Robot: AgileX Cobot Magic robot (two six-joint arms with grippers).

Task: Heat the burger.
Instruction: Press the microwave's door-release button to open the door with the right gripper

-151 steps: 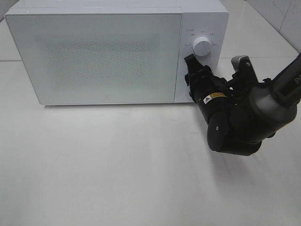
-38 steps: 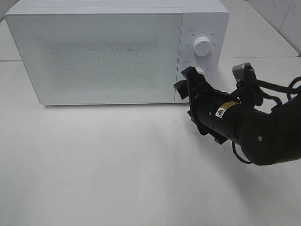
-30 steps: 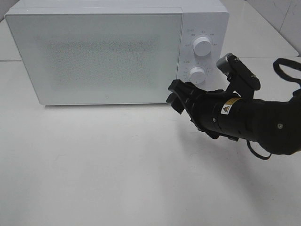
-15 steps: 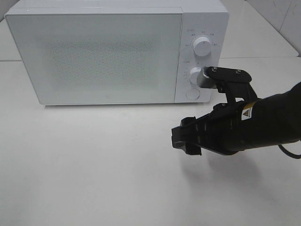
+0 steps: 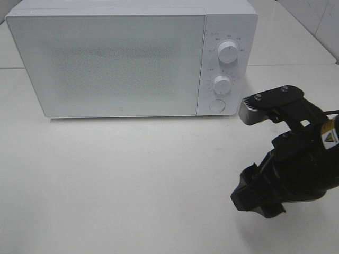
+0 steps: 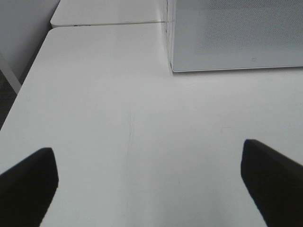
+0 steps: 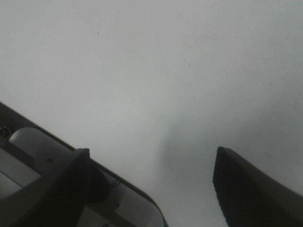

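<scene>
Retreat is underway: right hand (image 5: 253, 201), fingers spread and empty, is backing off the microwave (image 5: 122, 58) dials (image 5: 222, 83); left hand (image 6: 149, 175) is waiting, likewise spread. Heating is likely starting, burger unseen.

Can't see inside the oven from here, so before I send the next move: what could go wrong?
1. The microwave door is shut and frosted, and no view shows the burger, so nothing confirms that it is inside.
2. The marks around the upper knob and lower knob are too small to read, so the setting is unchecked.
3. The right gripper seems low over the table, jaws apart; a sideways swing might scrape it.
</scene>
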